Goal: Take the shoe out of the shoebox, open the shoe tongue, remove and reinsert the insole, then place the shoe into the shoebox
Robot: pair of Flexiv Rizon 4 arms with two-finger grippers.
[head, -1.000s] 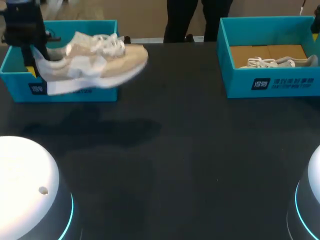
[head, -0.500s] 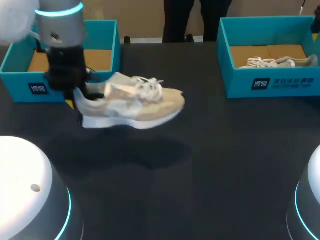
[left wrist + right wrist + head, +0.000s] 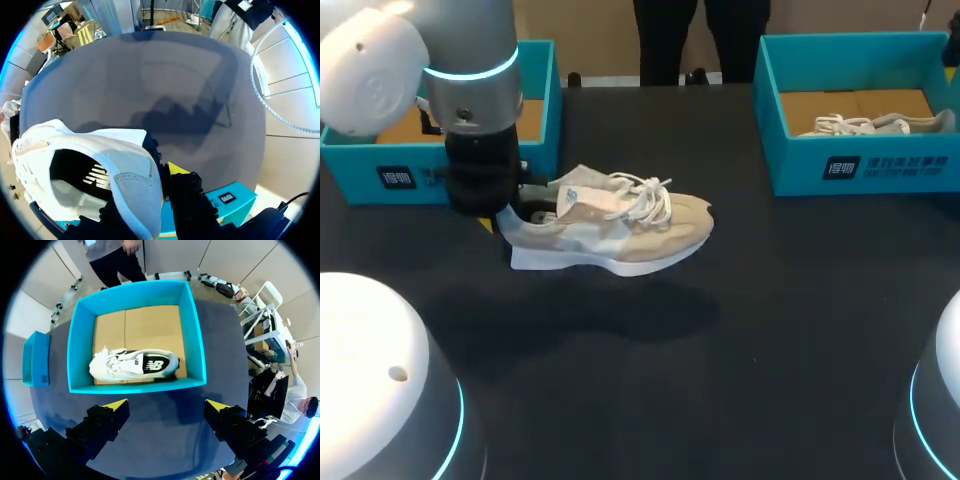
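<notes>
A beige shoe (image 3: 620, 225) with white laces hangs a little above the dark table, toe pointing right, its shadow on the surface below. My left gripper (image 3: 503, 215) is shut on its heel collar. In the left wrist view the heel (image 3: 132, 182) sits between the fingers of the left gripper (image 3: 152, 175), one yellow fingertip (image 3: 175, 167) showing beside it, and the shoe's opening faces the camera. The left shoebox (image 3: 538, 110) stands just behind the arm. My right gripper (image 3: 167, 405) hangs open above the right shoebox (image 3: 80, 340), holding nothing.
The right teal shoebox (image 3: 860, 165) at the back right holds a white shoe (image 3: 875, 125), also visible as the white shoe (image 3: 132, 365) from the right wrist. Dark table surface stretches between the two boxes and toward the front.
My left arm has carried the shoe from above the left shoebox out to the right, forward and lower over the table. The right arm has stayed put.
</notes>
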